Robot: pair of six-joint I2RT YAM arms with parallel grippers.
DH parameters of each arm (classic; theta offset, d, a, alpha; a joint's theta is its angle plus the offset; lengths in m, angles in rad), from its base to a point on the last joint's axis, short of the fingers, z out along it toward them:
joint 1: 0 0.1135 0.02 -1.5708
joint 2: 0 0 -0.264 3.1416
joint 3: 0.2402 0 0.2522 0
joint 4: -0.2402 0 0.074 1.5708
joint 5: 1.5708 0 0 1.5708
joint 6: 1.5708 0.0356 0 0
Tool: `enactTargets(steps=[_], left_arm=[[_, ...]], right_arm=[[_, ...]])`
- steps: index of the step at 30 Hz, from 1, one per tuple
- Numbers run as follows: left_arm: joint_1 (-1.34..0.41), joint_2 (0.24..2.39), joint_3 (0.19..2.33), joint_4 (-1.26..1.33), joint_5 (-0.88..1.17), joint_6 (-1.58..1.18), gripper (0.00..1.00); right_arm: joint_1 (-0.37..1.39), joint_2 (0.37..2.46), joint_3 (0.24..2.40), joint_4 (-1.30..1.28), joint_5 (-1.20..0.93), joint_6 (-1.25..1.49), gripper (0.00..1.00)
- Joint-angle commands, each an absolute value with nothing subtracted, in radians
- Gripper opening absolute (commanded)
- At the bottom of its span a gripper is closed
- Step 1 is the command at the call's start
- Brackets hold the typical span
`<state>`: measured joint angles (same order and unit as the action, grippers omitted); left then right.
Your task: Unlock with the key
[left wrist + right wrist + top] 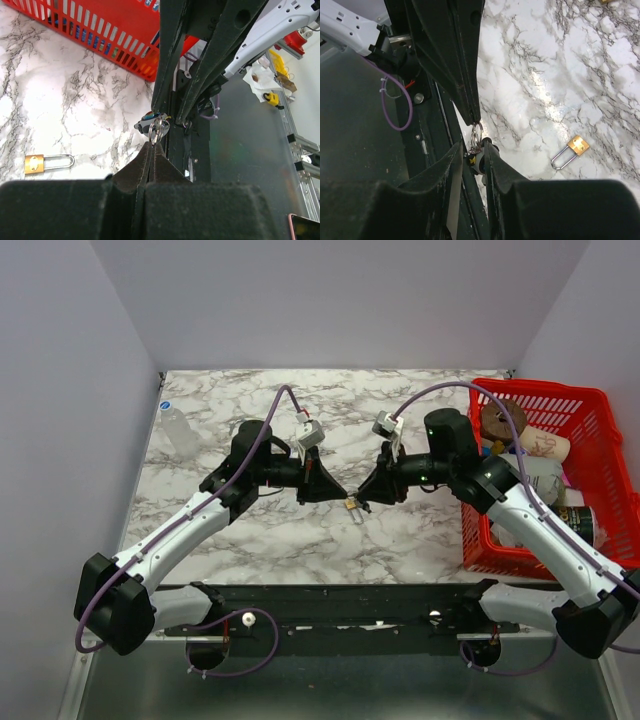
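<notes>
A small brass padlock (pixel 352 507) with a steel shackle lies on the marble table; it also shows in the left wrist view (pixel 47 162) and the right wrist view (pixel 570 150). My two grippers meet tip to tip high above it. My left gripper (pixel 340 492) is shut on the key ring (pixel 157 131) and holds it in the air. The key's black-and-white head (pixel 482 152) hangs from the ring between the jaws of my right gripper (pixel 363 495). Those jaws stand narrowly apart around it. The key blade is hidden.
A red basket (pixel 600 420) with several containers stands at the right edge of the table, and its wall shows in the left wrist view (pixel 100 35). A clear bottle (pixel 178 430) stands at the far left. The black arm mount rail (pixel 340 600) runs along the near edge.
</notes>
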<state>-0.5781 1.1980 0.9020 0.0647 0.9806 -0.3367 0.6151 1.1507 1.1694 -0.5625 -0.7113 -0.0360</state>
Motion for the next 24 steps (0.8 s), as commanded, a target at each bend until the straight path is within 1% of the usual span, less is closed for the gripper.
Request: enactTargets(steps=[1, 5, 8, 11, 14, 15, 16, 20, 21, 22, 24], left_arm=[[-0.586, 1.206, 0.928, 0.067, 0.992, -0.313, 0.0], [-0.586, 1.206, 0.93, 0.064, 0.996, -0.311, 0.0], [-0.587, 1.203, 0.931, 0.06, 0.997, -0.31, 0.0], [-0.588, 1.201, 0.931, 0.06, 0.996, -0.307, 0.0], [-0.589, 1.198, 0.933, 0.058, 0.993, -0.305, 0.0], [-0.588, 1.198, 0.931, 0.057, 0.988, -0.305, 0.0], [-0.588, 1.192, 0.931, 0.054, 0.986, -0.302, 0.0], [-0.589, 1.187, 0.937, 0.045, 0.966, -0.287, 0.0], [-0.588, 1.186, 0.943, 0.008, 0.957, -0.273, 0.11], [-0.589, 1.178, 0.956, 0.002, 0.922, -0.258, 0.37], [-0.589, 1.167, 0.953, -0.029, 0.899, -0.235, 0.58]], right_arm=[[0.63, 1.163, 1.157, -0.54, -0.68, -0.054, 0.3], [0.634, 1.173, 1.157, -0.529, -0.693, -0.049, 0.24], [0.634, 1.186, 1.157, -0.528, -0.709, -0.046, 0.23], [0.634, 1.193, 1.155, -0.525, -0.719, -0.044, 0.19], [0.635, 1.2, 1.154, -0.525, -0.736, -0.041, 0.11], [0.635, 1.201, 1.155, -0.526, -0.742, -0.04, 0.05], [0.635, 1.203, 1.155, -0.525, -0.749, -0.037, 0.01], [0.634, 1.207, 1.161, -0.525, -0.704, -0.002, 0.01], [0.634, 1.207, 1.16, -0.525, -0.687, -0.002, 0.01], [0.634, 1.207, 1.16, -0.52, -0.674, 0.029, 0.01], [0.634, 1.206, 1.16, -0.514, -0.657, 0.054, 0.01]])
